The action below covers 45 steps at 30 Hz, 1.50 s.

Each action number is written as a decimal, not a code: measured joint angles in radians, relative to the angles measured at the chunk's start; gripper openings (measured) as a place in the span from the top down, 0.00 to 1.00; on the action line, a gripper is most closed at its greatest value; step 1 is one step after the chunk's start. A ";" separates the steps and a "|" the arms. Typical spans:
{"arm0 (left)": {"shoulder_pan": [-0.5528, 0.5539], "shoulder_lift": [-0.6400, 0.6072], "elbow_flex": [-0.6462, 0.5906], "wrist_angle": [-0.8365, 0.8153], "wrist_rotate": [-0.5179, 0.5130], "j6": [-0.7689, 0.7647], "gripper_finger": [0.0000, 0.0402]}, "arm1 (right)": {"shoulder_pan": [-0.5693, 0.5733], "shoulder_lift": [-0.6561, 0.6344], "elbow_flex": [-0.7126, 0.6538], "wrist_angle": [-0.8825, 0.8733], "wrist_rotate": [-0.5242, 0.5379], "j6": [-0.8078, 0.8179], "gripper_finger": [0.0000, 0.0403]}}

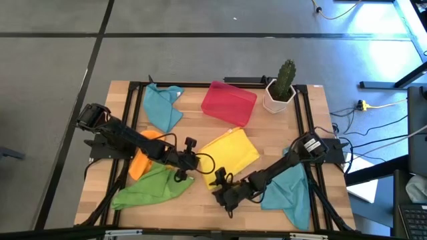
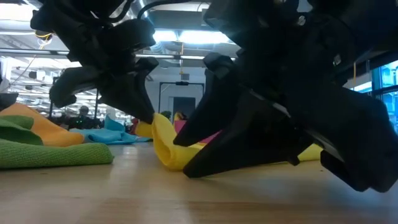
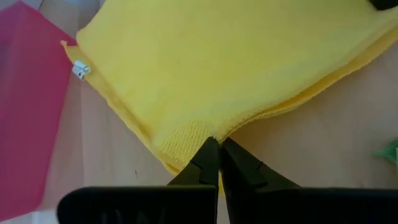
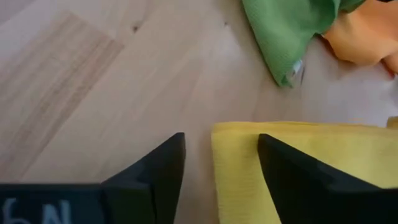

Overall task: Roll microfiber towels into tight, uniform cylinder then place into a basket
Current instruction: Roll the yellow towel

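Observation:
A folded yellow towel (image 1: 232, 150) lies flat in the middle of the table. My left gripper (image 1: 195, 161) is shut at the towel's left corner. My right gripper (image 4: 221, 168) is open at the towel's near corner (image 4: 239, 155). One finger (image 4: 158, 171) is over bare wood and the other (image 4: 298, 177) is over the cloth. The red basket (image 1: 229, 103) stands beyond the towel, toward the far edge. My left gripper pinches the yellow towel's corner (image 3: 193, 138) between its two shut fingers, slanting down from the table's left. Several folded layers show at that edge. In the low view the corner (image 2: 163, 140) stands raised off the wood, and the rest lies flat. My right gripper straddles the near corner; whether it touches the cloth cannot be told.
A green towel (image 1: 152, 188) and an orange one (image 1: 142, 162) lie near left. One teal towel (image 1: 164, 107) lies far left and another (image 1: 291, 191) near right under the right arm. A white cactus pot (image 1: 280, 93) stands at the far right.

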 joint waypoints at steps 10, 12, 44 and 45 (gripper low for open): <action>0.024 0.000 0.000 0.000 0.000 0.000 1.00 | -0.002 0.003 -0.003 -0.006 0.012 0.036 0.73; 0.024 0.000 0.000 0.000 0.000 0.000 1.00 | -0.002 0.004 -0.004 -0.010 0.037 0.055 0.78; -0.222 0.000 0.002 0.080 0.315 -0.139 1.00 | 0.103 -0.167 -0.005 -0.263 -0.280 0.181 1.00; -0.239 0.000 0.004 0.105 0.315 -0.139 1.00 | 0.109 -0.167 -0.005 -0.278 -0.282 0.185 1.00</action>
